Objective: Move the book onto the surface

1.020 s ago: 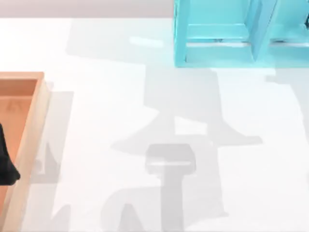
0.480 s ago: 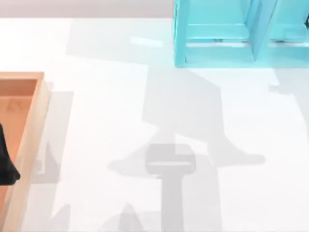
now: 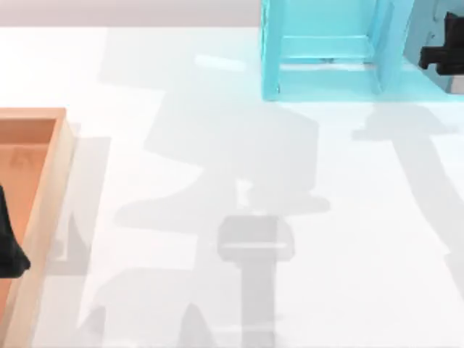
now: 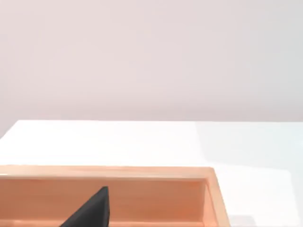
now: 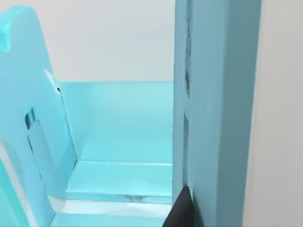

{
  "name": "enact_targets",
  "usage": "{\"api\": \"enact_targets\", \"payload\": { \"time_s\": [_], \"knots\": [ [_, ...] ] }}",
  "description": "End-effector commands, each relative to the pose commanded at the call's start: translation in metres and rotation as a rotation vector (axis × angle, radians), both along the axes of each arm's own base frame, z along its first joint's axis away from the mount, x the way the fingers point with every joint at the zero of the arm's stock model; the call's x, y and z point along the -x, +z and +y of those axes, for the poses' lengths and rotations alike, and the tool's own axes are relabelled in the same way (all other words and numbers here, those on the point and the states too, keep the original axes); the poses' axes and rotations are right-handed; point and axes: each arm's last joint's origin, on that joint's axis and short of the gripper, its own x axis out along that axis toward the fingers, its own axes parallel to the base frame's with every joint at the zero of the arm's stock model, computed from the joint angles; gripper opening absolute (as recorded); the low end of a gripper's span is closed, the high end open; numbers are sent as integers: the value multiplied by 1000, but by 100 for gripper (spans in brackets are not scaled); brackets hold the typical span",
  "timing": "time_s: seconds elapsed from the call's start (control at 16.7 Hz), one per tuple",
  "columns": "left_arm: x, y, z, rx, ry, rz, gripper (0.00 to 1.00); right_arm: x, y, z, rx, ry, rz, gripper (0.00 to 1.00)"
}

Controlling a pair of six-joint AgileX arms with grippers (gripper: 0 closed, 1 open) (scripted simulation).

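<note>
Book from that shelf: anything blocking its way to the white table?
Nothing visible does. The book is coming out of the shelf unit, which opens onto the surface; the wooden tray sits far left. The right gripper is holding the book.

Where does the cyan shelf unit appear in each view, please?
Top view: the cyan shelf unit stands at the far edge, right of centre, with the right gripper at its right end.
Right wrist view: its open compartment, seen from close by.
Left wrist view: faces the wooden tray on the white tabletop instead.
Shared landmark: the tray, at the top view's left edge.
</note>
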Motion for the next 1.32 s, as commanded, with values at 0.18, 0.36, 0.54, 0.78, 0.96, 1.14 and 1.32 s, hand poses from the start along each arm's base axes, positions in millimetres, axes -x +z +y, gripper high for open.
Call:
{"api": "enact_targets", "payload": {
  "time_s": [0.18,0.36,0.54,0.78,0.96,1.14,1.32],
  "knots": [
    [0,0,0,0,0,0,100,-3,-29,69,326,116,5,0],
    [0,0,0,0,0,0,100,18,-60,143,715,251,-33,0],
    [0,0,0,0,0,0,100,58,-86,203,1076,366,-107,0],
    [0,0,0,0,0,0,100,115,-106,252,1396,443,-214,0],
    [0,0,0,0,0,0,100,140,-111,266,1502,460,-262,0],
    [0,0,0,0,0,0,100,143,-111,267,1512,462,-267,0],
    [0,0,0,0,0,0,100,143,-113,266,1513,466,-261,0]
  ]
}}
